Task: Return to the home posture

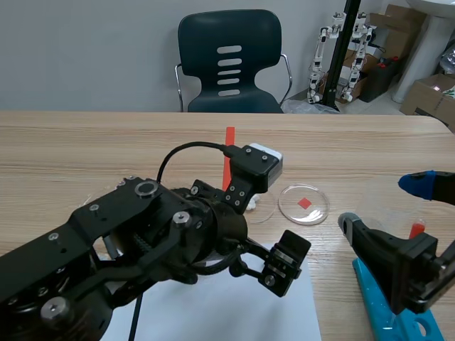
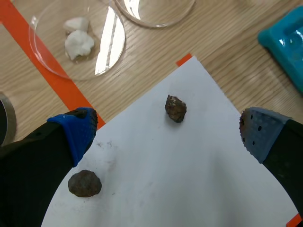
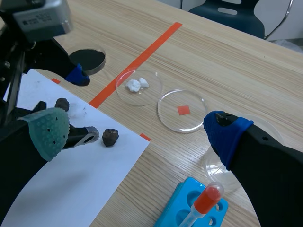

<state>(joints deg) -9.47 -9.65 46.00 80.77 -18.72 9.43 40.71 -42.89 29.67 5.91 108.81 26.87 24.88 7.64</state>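
Left pincer point(image 2: 168, 135) gapes wide, empty, over the white paper point(image 2: 189, 189) and a dark stone point(image 2: 175, 108) at the tabletop's point(image 1: 85, 142) near edge; right pincer point(image 3: 136, 132) wide open too, holding nothing.

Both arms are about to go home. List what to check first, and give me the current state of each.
1. left gripper: jaws open, holding nothing: ok.
2. right gripper: jaws open, holding nothing: ok.
3. Both dark rocks lie loose on the white paper, not gripped: ok.
4. Petri dish with white lumps sits ahead of the left gripper, apart from it: ok.
5. Blue tube rack and its red-capped tube sit close under the right gripper; room to lift away: cannot tell.
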